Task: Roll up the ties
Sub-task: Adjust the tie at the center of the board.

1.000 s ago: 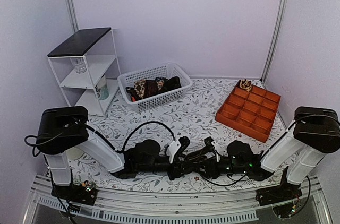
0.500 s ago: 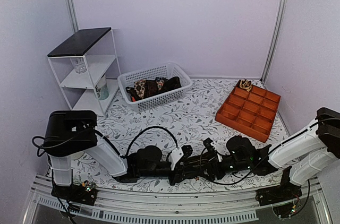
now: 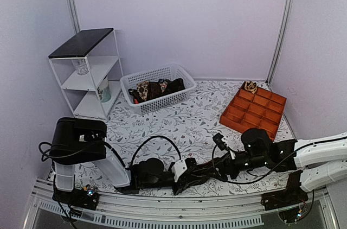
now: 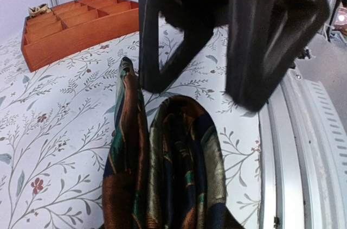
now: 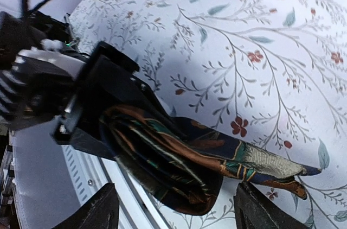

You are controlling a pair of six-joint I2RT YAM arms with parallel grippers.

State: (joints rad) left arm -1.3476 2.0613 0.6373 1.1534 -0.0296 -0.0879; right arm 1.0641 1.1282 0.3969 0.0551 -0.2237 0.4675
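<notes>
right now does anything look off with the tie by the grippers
Yes: the tie held by the left gripper is a loose, lopsided bundle rather than a tight roll; its layers gape and one end sticks out above the table.

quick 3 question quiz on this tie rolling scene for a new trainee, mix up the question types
1. True or false: the right gripper is clamped on the dark patterned tie.
2. Where in the orange tray does the rolled spotted tie sit?
A. in a corner compartment
B. in a middle compartment
C. draped over the rim
3. Which gripper holds the dark patterned tie?

Key
1. False: its jaws stand open, with the tie lying between the fingers untouched.
2. A
3. The left gripper.
</notes>
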